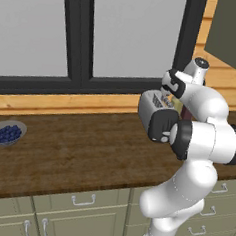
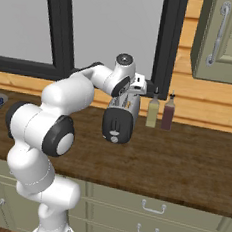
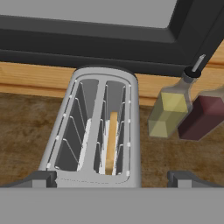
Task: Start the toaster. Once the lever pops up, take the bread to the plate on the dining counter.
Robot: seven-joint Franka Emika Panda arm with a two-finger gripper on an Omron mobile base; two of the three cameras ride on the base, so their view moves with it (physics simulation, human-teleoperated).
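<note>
Metal gives the toaster (image 3: 98,127) its brushed silver-grey look: a boxy body with rounded corners, two long slots on top lined with thin wire guides. It stands directly below the pincer (image 3: 111,177), whose two dark fingertips (image 3: 41,178) sit wide apart, one past each side of the toaster's near end, closed on nothing. The bread (image 3: 111,142) stands on edge in the slot nearer the bottles, a flat pale tan slice sunk between the wires.

Beyond the pincer and to the side of that slot, two glass bottles stand just beside each other: a yellow bottle (image 3: 168,111) with a dark cap and thin spout, and a dark red bottle (image 3: 199,116).

From the right base camera the toaster's (image 2: 120,121) end face shows, with a dark round patch and a small pale knob low on it, standing on the wood-grain desk (image 2: 184,162) above sage-green drawers with metal handles. From the left base camera a small grey bowl of blueberries (image 1: 7,133) lies well apart from the pincer, far along the desk.
</note>
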